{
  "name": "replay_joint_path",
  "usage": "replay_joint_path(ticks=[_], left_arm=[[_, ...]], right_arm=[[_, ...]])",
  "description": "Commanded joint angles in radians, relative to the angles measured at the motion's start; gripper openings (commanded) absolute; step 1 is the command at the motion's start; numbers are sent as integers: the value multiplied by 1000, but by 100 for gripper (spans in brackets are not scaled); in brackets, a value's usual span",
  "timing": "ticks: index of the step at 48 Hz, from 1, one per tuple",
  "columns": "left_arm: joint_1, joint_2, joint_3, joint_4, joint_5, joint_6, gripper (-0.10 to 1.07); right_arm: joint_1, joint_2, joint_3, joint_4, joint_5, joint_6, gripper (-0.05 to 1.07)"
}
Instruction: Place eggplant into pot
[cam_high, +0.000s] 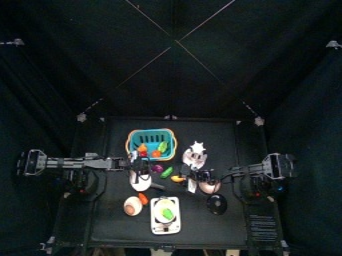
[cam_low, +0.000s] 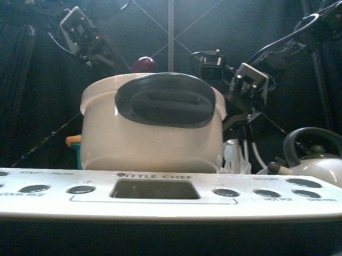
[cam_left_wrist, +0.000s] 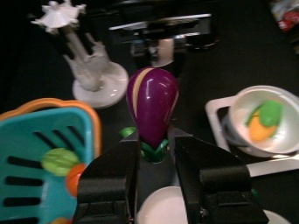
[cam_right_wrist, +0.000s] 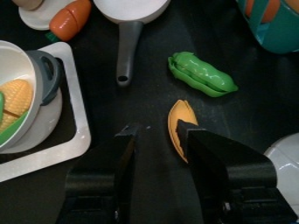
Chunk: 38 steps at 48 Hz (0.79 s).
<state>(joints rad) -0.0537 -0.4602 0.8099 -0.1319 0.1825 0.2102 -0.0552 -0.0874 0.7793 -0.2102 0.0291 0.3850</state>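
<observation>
The purple eggplant (cam_left_wrist: 153, 94) with a green stem sticks out from between the jaws of my left gripper (cam_left_wrist: 153, 150), which is shut on its stem end. It is held above the table, between the teal basket (cam_left_wrist: 35, 144) and the white pot (cam_left_wrist: 264, 118). In the front view its tip (cam_low: 144, 65) shows behind the pot (cam_low: 147, 122). The pot (cam_high: 164, 212) stands on a white base at the table's front and holds green and yellow food. My right gripper (cam_right_wrist: 158, 136) is open and empty, over an orange slice (cam_right_wrist: 183, 133).
A white figure on a stand (cam_left_wrist: 91, 70) is beyond the eggplant. A green pea pod (cam_right_wrist: 201, 73), a saucepan's handle (cam_right_wrist: 128, 48) and a carrot (cam_right_wrist: 70, 17) lie near the right gripper. A white kettle (cam_low: 315, 152) stands at the right.
</observation>
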Motion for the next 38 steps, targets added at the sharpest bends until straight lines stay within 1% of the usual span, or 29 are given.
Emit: replay_joint_path(ticks=[1,5,8,11,19,28,33,38], left_arm=[[-69,15,2,-48,-31,5,60],[-124,40,-5,-71,-34,6,60],[-146,63,-23,-72,-43,3,60],[-164,104,-43,-77,-74,0,60],[-170,225,-104,-147,-80,3,60],[-216,288,-153,-160,-114,2,60],[-229,342,-175,-176,-107,2,60],[-229,371,-187,-192,-100,2,60]], right_arm=[[-3,-31,-21,-3,-9,-3,77],[-3,-28,-12,-2,-11,-3,77],[-2,-28,-9,-2,-9,-5,77],[-2,-25,-6,-3,-9,-6,77],[-2,-21,-3,-5,-6,3,77],[0,-20,-5,-5,-6,-3,77],[2,-14,-6,-5,-6,-5,77],[8,-9,-6,-5,-6,-6,77]])
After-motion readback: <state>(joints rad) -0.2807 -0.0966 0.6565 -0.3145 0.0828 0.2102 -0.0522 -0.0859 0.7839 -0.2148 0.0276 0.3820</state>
